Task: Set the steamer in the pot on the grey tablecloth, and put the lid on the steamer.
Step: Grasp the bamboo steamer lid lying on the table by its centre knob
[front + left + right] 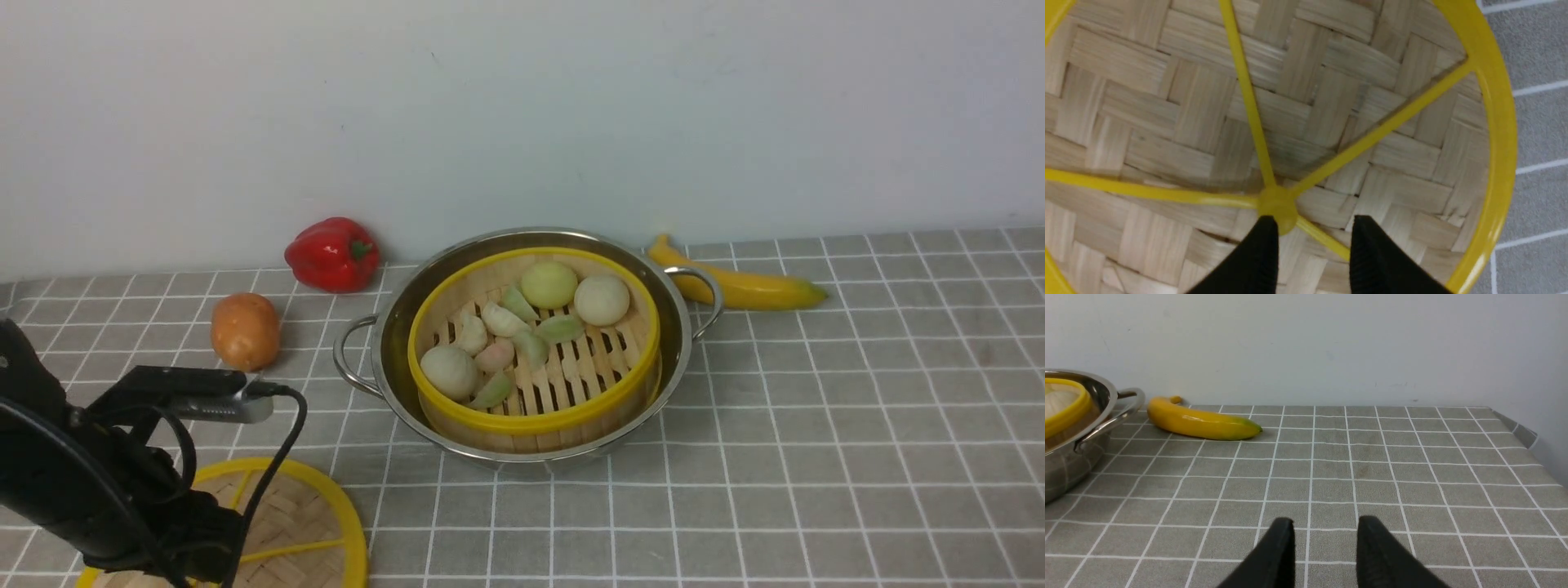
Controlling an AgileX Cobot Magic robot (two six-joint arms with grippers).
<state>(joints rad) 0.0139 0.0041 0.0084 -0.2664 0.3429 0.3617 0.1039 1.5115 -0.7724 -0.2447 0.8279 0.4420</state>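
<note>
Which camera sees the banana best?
The right wrist view: the whole banana lies in plain sight on the cloth. In the front view the handle of the pot hides part of it. The left wrist view shows the lid, no banana.

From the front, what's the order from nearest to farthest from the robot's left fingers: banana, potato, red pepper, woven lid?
1. Lid, right under the left fingers.
2. Potato, behind on the left.
3. Red pepper, farther back by the wall.
4. Banana, far right, beyond the pot.
</note>
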